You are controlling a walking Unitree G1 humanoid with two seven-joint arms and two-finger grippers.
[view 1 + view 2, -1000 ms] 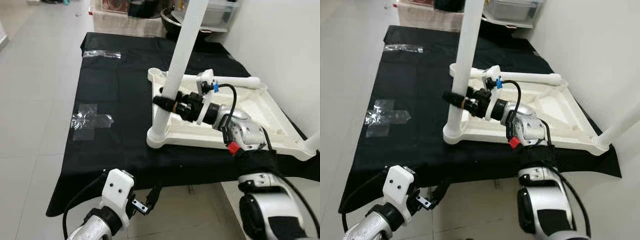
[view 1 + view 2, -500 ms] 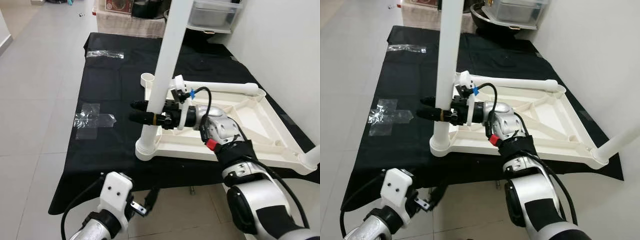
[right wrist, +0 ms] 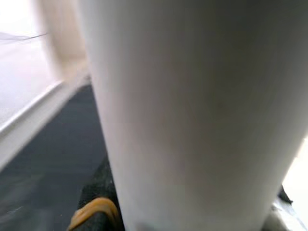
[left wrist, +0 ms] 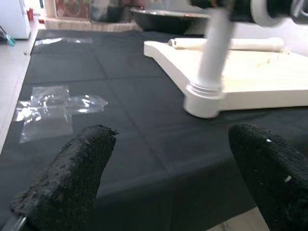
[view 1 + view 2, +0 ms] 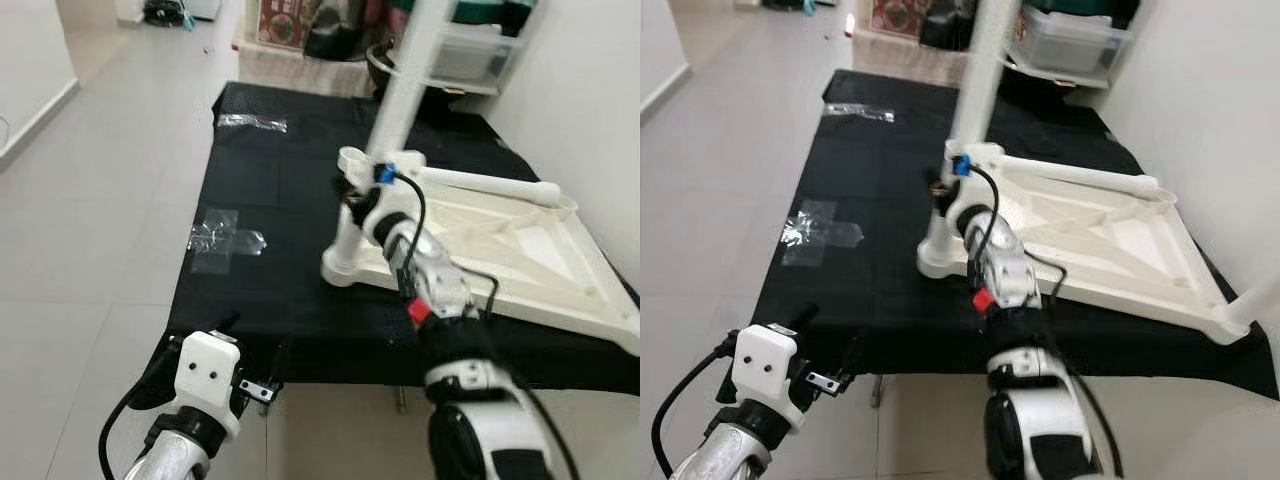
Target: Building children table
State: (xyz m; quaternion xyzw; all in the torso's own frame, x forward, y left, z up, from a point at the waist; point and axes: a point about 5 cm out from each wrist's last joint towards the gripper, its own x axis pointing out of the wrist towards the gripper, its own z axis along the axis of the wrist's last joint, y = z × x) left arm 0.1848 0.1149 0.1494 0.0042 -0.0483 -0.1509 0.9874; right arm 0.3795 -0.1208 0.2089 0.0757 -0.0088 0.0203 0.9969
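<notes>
A white children's table top (image 5: 520, 250) lies upside down on a black-covered table (image 5: 270, 190). One white table leg (image 5: 385, 130) stands upright in its near left corner socket (image 5: 340, 270). My right gripper (image 5: 349, 194) is shut on this leg low down, and in the right wrist view the leg (image 3: 192, 110) sits close up, with a black finger (image 3: 96, 211) beside it. A second leg (image 5: 485, 181) lies along the top's far edge. My left gripper (image 4: 168, 144) hangs open above the table's near edge, holding nothing.
Patches of clear tape (image 5: 225, 238) are stuck on the black cloth, and another strip (image 5: 252, 122) lies farther back. Boxes and a dark bowl (image 5: 1040, 45) stand beyond the far end. A white wall (image 5: 1200, 90) runs along the right, tiled floor (image 5: 90, 200) along the left.
The whole picture has shifted, so the camera moved. My right gripper stays on the upright leg, and its forearm now points away from me instead of reaching in from the right.
</notes>
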